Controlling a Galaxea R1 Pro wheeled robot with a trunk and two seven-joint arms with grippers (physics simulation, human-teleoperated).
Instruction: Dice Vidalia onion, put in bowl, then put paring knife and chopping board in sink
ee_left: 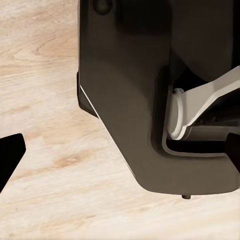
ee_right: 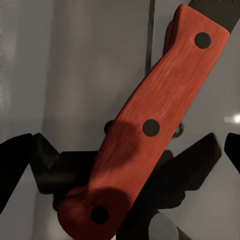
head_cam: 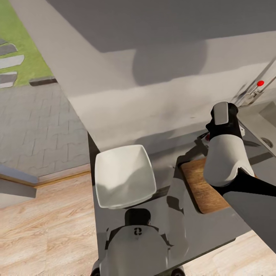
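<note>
The paring knife [ee_right: 145, 125] lies on the glossy grey countertop [head_cam: 168, 157]. Its orange-red handle with three black rivets sits between the spread fingers [ee_right: 11, 170] of my right gripper [ee_right: 120, 160], which is open and low over it. In the head view my right arm [head_cam: 224, 153] reaches across the brown chopping board [head_cam: 197, 184] and hides much of it. A bit of red knife handle [head_cam: 207, 136] shows past the wrist. The white bowl [head_cam: 124, 175] stands left of the board. The sink [head_cam: 268, 113] with its tap [head_cam: 251, 92] is at the far right. My left gripper [ee_left: 122, 152] is open, hanging over the floor.
The countertop's left end [head_cam: 93, 161] drops to a light wood floor [head_cam: 42, 230]. A pale wall [head_cam: 153, 96] rises behind the counter. My own dark base [ee_left: 130, 100] lies below the left gripper. A window at the left looks onto paving and grass [head_cam: 23, 42].
</note>
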